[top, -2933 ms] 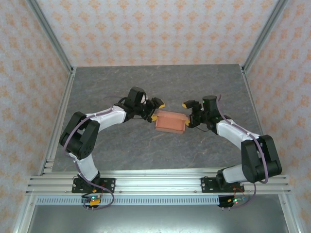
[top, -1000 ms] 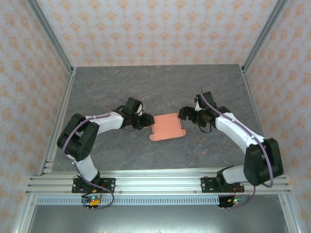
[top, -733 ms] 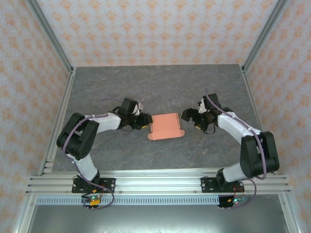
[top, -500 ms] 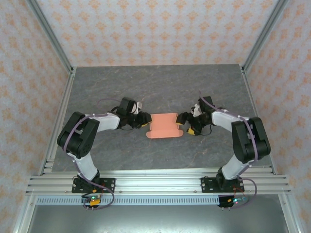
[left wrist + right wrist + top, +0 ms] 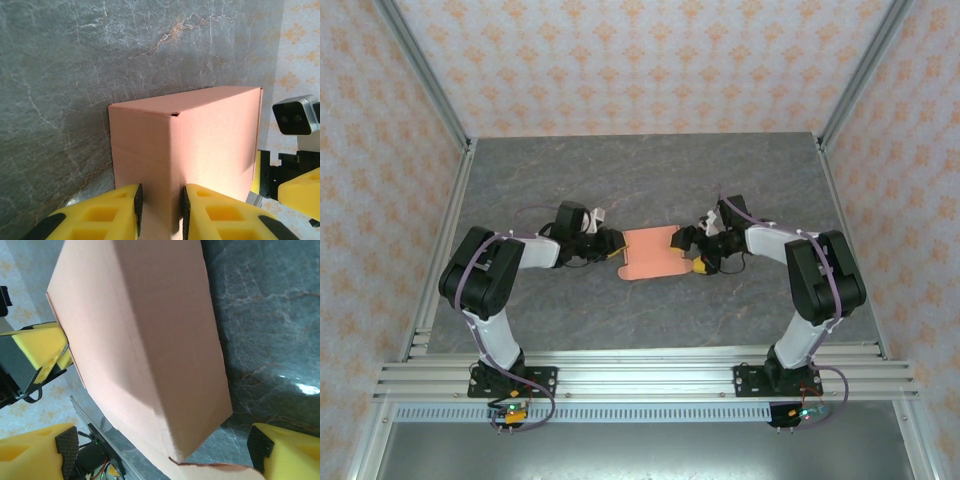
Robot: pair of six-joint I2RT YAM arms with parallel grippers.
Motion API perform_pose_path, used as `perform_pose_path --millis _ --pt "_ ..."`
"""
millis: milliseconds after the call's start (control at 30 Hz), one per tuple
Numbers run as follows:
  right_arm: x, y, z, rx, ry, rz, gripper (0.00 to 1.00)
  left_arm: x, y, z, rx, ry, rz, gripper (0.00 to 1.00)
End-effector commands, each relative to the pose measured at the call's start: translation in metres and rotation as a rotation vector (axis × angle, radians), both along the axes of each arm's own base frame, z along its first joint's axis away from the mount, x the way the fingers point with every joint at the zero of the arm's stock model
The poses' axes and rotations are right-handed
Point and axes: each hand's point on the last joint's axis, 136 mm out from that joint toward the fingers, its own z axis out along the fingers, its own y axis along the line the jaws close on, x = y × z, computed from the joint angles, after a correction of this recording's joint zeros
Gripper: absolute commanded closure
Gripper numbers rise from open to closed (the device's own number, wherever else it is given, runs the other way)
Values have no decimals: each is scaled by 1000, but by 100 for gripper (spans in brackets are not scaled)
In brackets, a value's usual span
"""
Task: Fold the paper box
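The paper box (image 5: 653, 252), a salmon-orange card shape, lay near the middle of the grey marbled desk (image 5: 620, 170), between the two arms. The left end effector (image 5: 613, 247) met its left side, and in the left wrist view its yellow fingers (image 5: 117, 207) were clenched close on a folded edge of the box (image 5: 200, 135). The right end effector (image 5: 692, 252) sat at the opposite side, released, with its yellow fingers (image 5: 280, 450) spread wide on either side of the box's near corner (image 5: 145, 340).
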Motion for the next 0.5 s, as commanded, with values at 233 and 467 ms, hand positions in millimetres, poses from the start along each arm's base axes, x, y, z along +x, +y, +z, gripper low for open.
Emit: perform_pose_path --millis 233,467 --pt "35 -2 21 -13 -108 -91 13 -48 53 -91 154 267 91 77" --pt "39 19 26 46 -98 -32 13 -47 55 -91 137 266 101 78"
